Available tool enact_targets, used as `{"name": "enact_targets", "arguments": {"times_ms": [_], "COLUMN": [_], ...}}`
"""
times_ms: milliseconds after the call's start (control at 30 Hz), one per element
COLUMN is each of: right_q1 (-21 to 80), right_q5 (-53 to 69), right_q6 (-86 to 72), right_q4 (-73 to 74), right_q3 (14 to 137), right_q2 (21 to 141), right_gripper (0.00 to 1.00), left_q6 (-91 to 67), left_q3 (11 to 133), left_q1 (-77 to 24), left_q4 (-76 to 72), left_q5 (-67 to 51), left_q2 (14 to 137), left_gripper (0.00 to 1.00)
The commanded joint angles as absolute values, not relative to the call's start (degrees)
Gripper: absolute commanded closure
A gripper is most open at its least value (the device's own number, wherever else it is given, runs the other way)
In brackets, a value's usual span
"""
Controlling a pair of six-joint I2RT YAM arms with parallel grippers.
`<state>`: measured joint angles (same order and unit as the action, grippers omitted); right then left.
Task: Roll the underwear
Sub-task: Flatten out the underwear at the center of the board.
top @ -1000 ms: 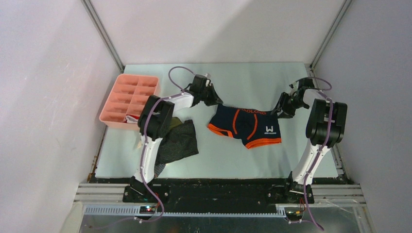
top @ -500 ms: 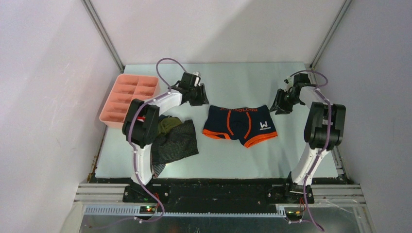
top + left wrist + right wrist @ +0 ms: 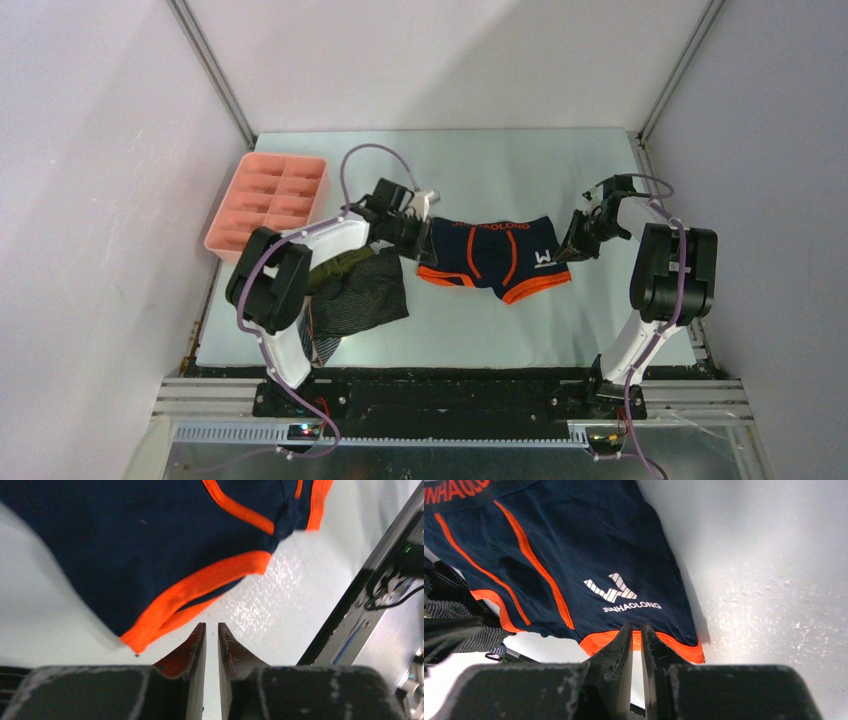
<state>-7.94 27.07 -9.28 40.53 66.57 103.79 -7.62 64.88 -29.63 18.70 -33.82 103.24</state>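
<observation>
Left pincer [image 3: 211,626] is drawn in to a thin slit, and through that slit I see only bare table [image 3: 280,600]. Its tips sit just short of the orange leg hem of the navy underwear [image 3: 125,545], with nothing between them that I can make out. Right pincer [image 3: 636,626] is just as narrow. Its tips lie right at the orange hem of the other leg, below the white logo, but I cannot tell whether any cloth is actually pinched.

From above, the navy underwear lies spread flat about the middle of the table, waistband toward the far edge and legs toward the near edge, with one pincer at each side of it. Toward the left edge sits a crumpled heap, partly hidden by the left arm [image 3: 335,232] — the dark grey striped underwear [image 3: 365,300] with the olive underwear [image 3: 345,262] touching it on its far side. Near the far left corner the pink tray [image 3: 285,157] rests along the left edge — apart from the navy piece
</observation>
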Motion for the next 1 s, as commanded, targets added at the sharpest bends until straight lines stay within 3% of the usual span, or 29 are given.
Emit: {"name": "enact_targets", "arguments": {"times_ms": [0,133,467,633,867,900,967], "right_q1": [-8.0,-9.6,-14.7,-13.5,-3.7,-3.4,-3.0], "right_q5": [25.4,19.7,12.7,18.9,21.6,21.3,20.5], "right_q6": [-13.6,-14.5,-8.1,-5.8,0.5,0.4,-1.4], "right_q4": [40.7,40.1,35.1,36.4,34.6,33.5,32.7], "right_q3": [65.9,66.4,72.2,82.1,78.0,77.6,77.7], "right_q2": [105.5,105.7,109.8,108.1,100.3,100.0,101.1], "right_gripper": [0.86,0.87,0.87,0.85,0.58,0.51,0.46], "left_q6": [-2.6,-2.4,-1.6,1.3,-1.7,-3.6,-9.7], "left_q3": [64.2,66.0,77.8,80.2,80.7,81.2,83.4], "left_q1": [-32.3,-33.5,-36.5,-34.6,-25.4,-24.5,-22.3], "left_q4": [19.8,20.9,25.4,26.5,26.1,25.4,24.5], "left_q5": [-31.0,-24.3,-22.0,-24.2,-35.3,-33.6,-30.4], "left_q2": [104.1,107.4,116.2,111.9,106.2,106.8,109.1], "left_gripper": [0.78,0.66,0.56,0.53,0.49,0.45,0.36]}}
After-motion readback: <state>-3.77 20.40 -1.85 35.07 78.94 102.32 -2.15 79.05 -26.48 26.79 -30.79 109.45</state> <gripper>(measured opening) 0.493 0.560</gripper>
